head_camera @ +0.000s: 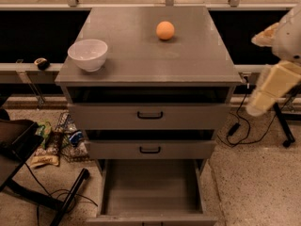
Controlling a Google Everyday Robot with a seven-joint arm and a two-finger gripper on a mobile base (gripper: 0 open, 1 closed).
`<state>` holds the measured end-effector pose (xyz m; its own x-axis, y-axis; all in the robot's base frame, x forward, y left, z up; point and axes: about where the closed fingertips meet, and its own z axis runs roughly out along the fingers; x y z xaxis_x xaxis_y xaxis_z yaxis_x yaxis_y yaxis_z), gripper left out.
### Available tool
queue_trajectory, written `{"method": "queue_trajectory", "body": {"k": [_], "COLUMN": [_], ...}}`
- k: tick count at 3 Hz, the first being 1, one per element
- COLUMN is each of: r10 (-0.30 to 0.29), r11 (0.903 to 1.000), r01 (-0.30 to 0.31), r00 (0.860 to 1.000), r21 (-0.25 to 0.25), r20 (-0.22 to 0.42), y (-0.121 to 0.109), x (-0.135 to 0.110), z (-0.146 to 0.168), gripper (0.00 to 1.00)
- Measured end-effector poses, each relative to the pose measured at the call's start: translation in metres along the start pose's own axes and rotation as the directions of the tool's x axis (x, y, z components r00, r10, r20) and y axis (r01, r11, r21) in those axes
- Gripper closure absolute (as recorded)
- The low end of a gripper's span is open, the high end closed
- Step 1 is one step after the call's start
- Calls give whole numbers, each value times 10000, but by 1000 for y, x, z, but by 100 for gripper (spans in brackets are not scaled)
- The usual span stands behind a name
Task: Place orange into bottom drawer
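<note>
The orange (165, 30) sits on the grey cabinet's top (155, 60), toward the back and right of the middle. The bottom drawer (150, 187) is pulled out and open, and its flat grey floor is bare. My gripper (264, 98) hangs in the air off the cabinet's right side, above the height of the cabinet's top. It is well to the right of the orange and higher than it, and it holds nothing that shows.
A white bowl (88, 54) stands at the front left of the cabinet top. The two upper drawers (150, 115) with black handles stand slightly ajar. Bags and a wire basket (66, 138) lie on the floor at left, beside a black chair base (28, 173). Cables (235, 126) run at right.
</note>
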<state>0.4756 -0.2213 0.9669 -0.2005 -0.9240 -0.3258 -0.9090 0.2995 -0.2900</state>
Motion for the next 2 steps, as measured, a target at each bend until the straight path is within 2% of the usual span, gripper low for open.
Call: {"method": "queue_trajectory", "body": {"k": [1,2], "r10": [842,1308], "r11": [9910,9755], "r01": [-1075,-1919], "r00": [9637,8995], "r21": [793,1080], "r20": [2535,4169], "y": [-88,-144], "x": [-23,-39], "z": [37,57], "gripper": [0,0]}}
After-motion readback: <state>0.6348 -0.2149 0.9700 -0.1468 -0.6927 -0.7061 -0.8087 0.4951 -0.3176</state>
